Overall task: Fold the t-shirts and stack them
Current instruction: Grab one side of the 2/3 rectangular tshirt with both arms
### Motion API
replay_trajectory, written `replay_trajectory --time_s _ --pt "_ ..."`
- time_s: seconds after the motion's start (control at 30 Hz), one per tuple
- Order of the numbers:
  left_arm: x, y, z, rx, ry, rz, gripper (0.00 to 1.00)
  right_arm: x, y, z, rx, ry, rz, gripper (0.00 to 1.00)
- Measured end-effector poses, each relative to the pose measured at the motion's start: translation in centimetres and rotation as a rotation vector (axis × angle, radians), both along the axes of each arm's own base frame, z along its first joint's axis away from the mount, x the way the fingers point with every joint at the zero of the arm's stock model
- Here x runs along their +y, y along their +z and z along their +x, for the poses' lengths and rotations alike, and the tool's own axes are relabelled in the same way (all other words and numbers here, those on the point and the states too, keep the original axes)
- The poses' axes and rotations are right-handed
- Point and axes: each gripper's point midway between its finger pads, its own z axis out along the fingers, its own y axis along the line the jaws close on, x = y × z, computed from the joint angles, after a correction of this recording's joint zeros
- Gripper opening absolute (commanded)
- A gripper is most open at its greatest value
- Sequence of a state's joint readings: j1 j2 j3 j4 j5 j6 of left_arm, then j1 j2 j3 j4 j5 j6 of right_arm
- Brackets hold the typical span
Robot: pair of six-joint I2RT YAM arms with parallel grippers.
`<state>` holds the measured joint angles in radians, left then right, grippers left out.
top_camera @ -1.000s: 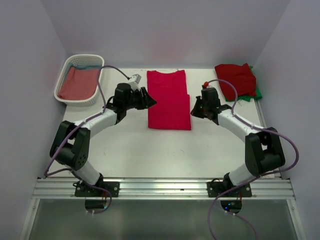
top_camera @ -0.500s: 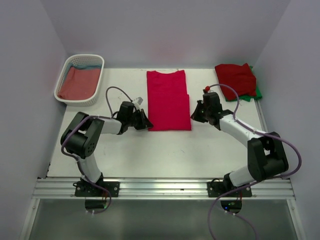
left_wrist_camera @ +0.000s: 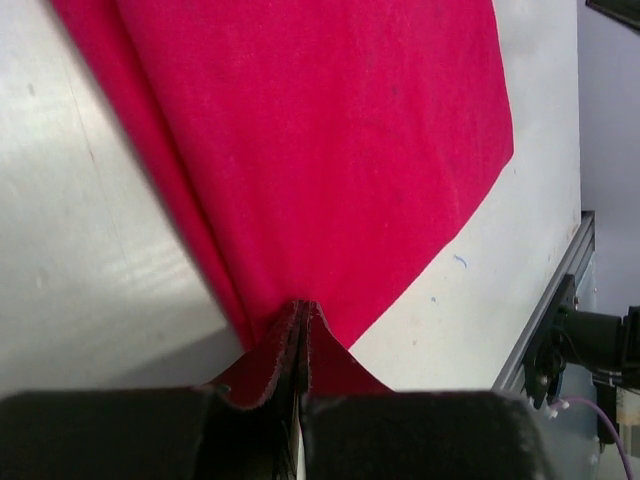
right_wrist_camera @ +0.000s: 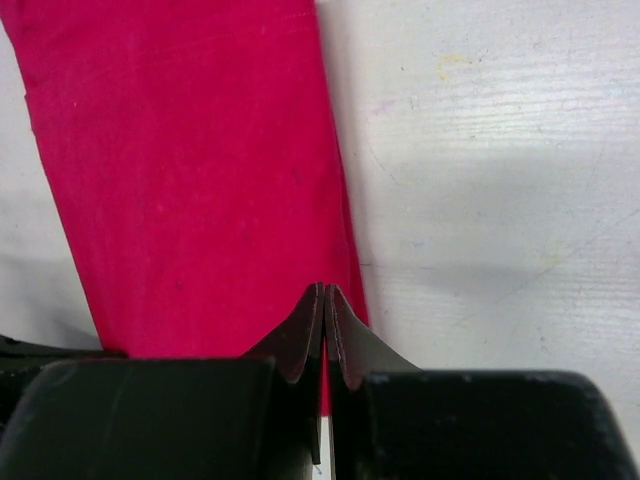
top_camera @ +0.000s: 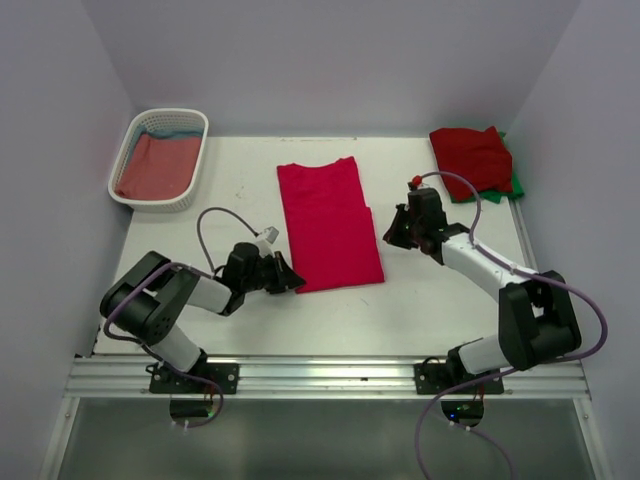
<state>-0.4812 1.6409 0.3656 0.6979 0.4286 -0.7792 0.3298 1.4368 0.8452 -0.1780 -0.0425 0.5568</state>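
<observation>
The bright crimson t-shirt [top_camera: 325,225] lies folded into a long strip mid-table, tilted with its far end to the left. My left gripper [top_camera: 293,282] is low at the strip's near left corner, shut on the cloth; in the left wrist view the shirt [left_wrist_camera: 330,150] narrows into the closed tips [left_wrist_camera: 300,305]. My right gripper [top_camera: 392,228] is shut with its tips [right_wrist_camera: 325,290] over the shirt's right edge [right_wrist_camera: 190,150]; no cloth shows pinched between them. A darker red shirt [top_camera: 470,155] lies folded on a green one [top_camera: 517,185] at the far right.
A white slatted basket [top_camera: 165,205] stands at the far left and holds a dusty-red shirt [top_camera: 152,165] over a blue one [top_camera: 175,130]. Pale lavender-grey walls close in the table on three sides. A metal rail runs along the near edge.
My left gripper moved nearer and took the shirt's near left corner. The shirt slid toward me and turned, its far end swinging left. The right gripper barely moved.
</observation>
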Motion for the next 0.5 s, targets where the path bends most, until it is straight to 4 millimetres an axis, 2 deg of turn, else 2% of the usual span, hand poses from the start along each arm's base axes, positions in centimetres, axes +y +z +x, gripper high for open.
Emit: replay_trajectory --time_s 0.03,0.07,0.1,0.13,0.17,0.2,0.23,0.3,0.33,0.4,0.5 --pt "0.1 0.1 -0.6 0.001 -0.002 0.0 0.01 0.0 -0.1 -0.1 0.004 0.001 0.0 0.0" --pt "0.2 0.1 -1.4 0.003 -0.005 0.002 0.03 0.0 -0.3 -0.3 0.009 0.002 0.0 0.08" --pt "0.4 0.2 -2.0 0.008 -0.004 0.008 0.08 0.0 -0.5 -0.5 0.015 0.004 0.002 0.24" --pt "0.8 0.3 -2.5 0.011 0.002 0.02 0.23 0.0 -0.8 -1.0 0.026 0.008 0.006 0.36" --pt "1.2 0.6 -3.1 0.008 0.003 0.033 0.3 -0.1 -1.2 -1.7 0.04 0.014 0.013 0.41" --pt "1.5 1.1 -3.6 0.004 0.008 0.041 0.43 -0.1 -1.5 -2.4 0.046 0.023 0.014 0.52" --pt "1.7 1.8 -3.9 -0.01 0.014 0.043 0.5 -0.2 -1.8 -3.3 0.057 0.03 0.023 0.57" --pt "1.9 4.3 -4.2 -0.073 0.017 0.026 0.6 -0.4 -2.0 -5.3 0.067 0.047 0.039 0.64" --pt "1.9 5.6 -4.2 -0.112 0.02 0.012 0.66 -0.3 -1.9 -6.1 0.067 0.058 0.053 0.64" --pt "2.2 7.6 -4.3 -0.164 0.03 -0.009 0.69 -0.1 -1.9 -7.6 0.065 0.084 0.085 0.64" --pt "2.7 7.4 -5.0 -0.144 0.036 0.009 0.7 0.4 -2.6 -9.6 0.095 0.112 0.136 0.63"
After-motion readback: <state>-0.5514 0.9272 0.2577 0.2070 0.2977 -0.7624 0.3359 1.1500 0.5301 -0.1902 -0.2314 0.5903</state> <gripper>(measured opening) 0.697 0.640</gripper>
